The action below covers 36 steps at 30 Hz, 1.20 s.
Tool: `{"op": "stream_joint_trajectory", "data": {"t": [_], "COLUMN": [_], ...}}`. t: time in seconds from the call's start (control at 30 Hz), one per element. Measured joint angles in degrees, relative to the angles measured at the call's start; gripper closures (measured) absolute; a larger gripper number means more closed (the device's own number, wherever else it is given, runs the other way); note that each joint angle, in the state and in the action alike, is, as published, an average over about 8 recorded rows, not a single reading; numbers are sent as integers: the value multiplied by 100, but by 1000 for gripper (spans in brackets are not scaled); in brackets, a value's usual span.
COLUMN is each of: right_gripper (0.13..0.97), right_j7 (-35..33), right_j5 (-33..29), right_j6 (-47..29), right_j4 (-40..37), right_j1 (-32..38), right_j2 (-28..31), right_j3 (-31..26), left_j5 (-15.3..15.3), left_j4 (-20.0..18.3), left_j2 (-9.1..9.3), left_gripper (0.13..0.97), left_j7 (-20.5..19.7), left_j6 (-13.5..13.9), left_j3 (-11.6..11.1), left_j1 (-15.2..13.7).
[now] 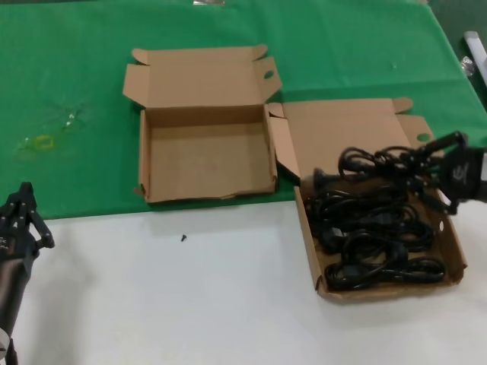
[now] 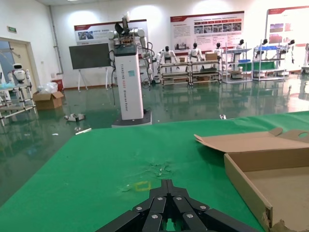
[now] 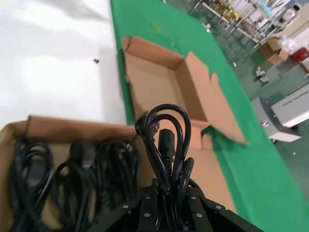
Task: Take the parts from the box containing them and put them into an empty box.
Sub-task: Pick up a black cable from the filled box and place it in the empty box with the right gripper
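Note:
The box containing the parts [image 1: 390, 287] lies open at the right, with several black coiled cords [image 1: 373, 228] in it. My right gripper [image 1: 435, 158] hovers over its back half, shut on one cord bundle [image 1: 369, 163] lifted clear of the rest. In the right wrist view that bundle [image 3: 164, 140] sticks out beyond the gripper [image 3: 169, 187], over the loaded box [image 3: 72, 126]. The empty box [image 1: 205, 192] stands open at centre left with a bare floor; the same empty box [image 3: 154, 82] shows in the right wrist view. My left gripper [image 1: 23, 213] rests shut at the near left.
Green cloth [image 1: 76, 76] covers the far half of the table and white surface [image 1: 190, 304] the near half. A small black speck [image 1: 183, 238] lies on the white part. A yellow mark [image 1: 43, 141] sits on the cloth at far left. Both lids lie open toward the back.

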Motion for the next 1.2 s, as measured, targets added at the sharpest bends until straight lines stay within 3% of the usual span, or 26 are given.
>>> {"op": "stream_joint_trajectory", "data": {"t": [0.63, 1.2], "right_gripper": [873, 874], "right_j7": [64, -175], "right_j5": [-571, -1248], "right_j6": [229, 684], "right_j4": [-155, -1100], "right_j1": [1181, 2104], "right_j2": [-1260, -2798], "right_j3": [-750, -1528], "left_j5": [0, 0], "left_j4": [0, 0], "left_j2": [0, 0], "left_gripper": [954, 954], "left_j7": [0, 0], "left_j6": [0, 0], "left_j3": [0, 0], "left_j1": [0, 0]}}
